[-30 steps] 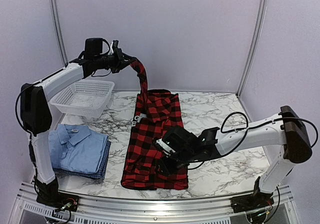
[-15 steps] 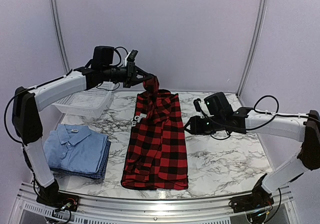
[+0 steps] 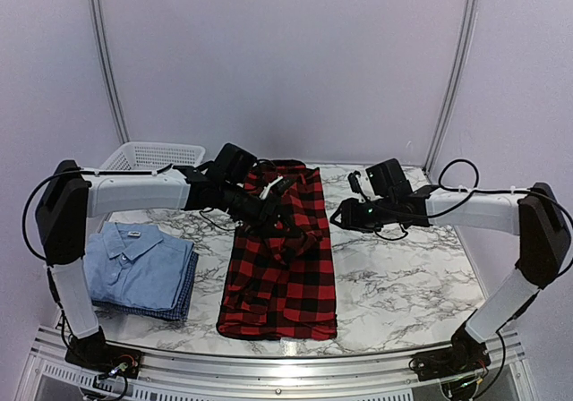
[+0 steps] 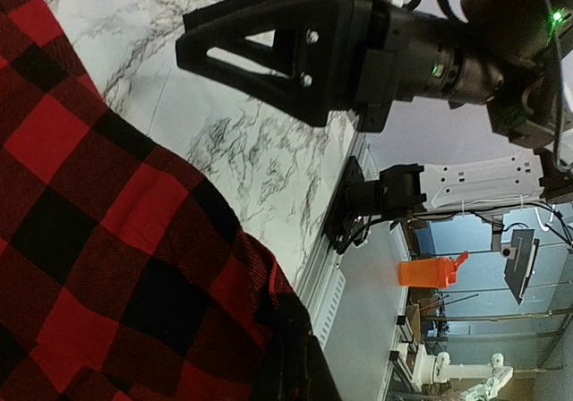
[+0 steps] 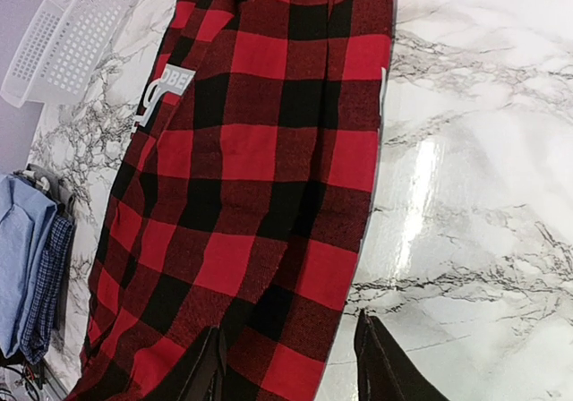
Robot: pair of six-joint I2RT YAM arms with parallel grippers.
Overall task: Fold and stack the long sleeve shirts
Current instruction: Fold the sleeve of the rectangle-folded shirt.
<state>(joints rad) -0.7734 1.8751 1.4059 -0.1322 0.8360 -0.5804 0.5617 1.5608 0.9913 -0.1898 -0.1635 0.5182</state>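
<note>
The left hand (image 3: 271, 209) sat closed on bunched cloth of the plaid shirt (image 3: 282, 280) spread on the tabletop (image 3: 398, 280), its fingertips lost in folds, while the right hand (image 5: 288, 325) hung part-open, empty, beside it.

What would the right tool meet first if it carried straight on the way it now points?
Most likely the plaid shirt, near its closest edge. In the right wrist view the open right tool frames that edge, with bare marble table just beside it. Depth is hard to judge.
</note>
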